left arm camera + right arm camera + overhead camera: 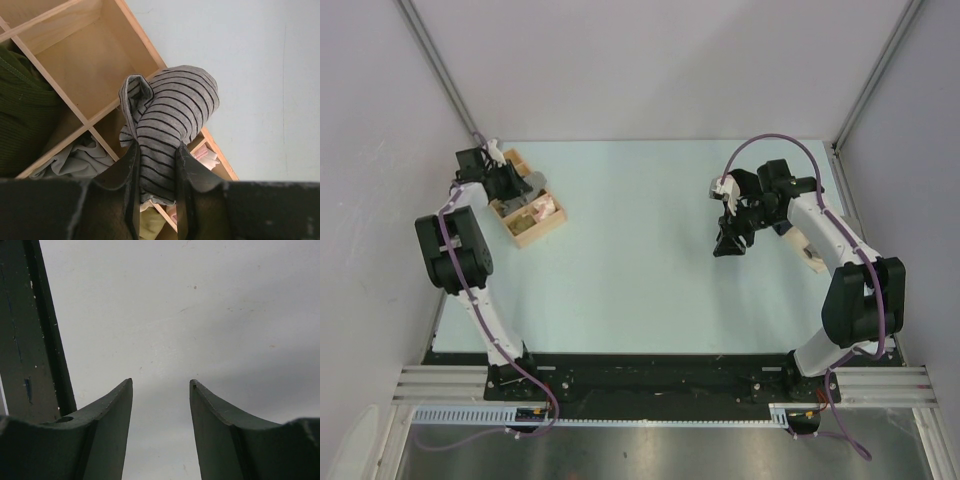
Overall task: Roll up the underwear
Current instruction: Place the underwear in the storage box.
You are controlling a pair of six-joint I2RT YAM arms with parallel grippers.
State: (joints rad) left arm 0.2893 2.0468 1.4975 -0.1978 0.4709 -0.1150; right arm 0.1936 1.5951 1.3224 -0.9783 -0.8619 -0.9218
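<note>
- The left end effector (157, 147) pinches the underwear (170, 115), a striped grey bundle hanging over the edge of the wooden box (95, 65), partly above the counter (640, 260).
- A loose flap stands out at the bundle's left side. If released like this, the roll probably springs open, since thin knit holds no shape.
- The grip catches only one end, so the cloth may slide out on a quick swing.
- Lowering it off-centre could drape it across a divider, or drop it onto the beige-grey garment (80, 160) or the green garment (25, 110).
- The right end effector (161, 390) is spread, grips nothing, and sits well apart, too far to steady anything.
</note>
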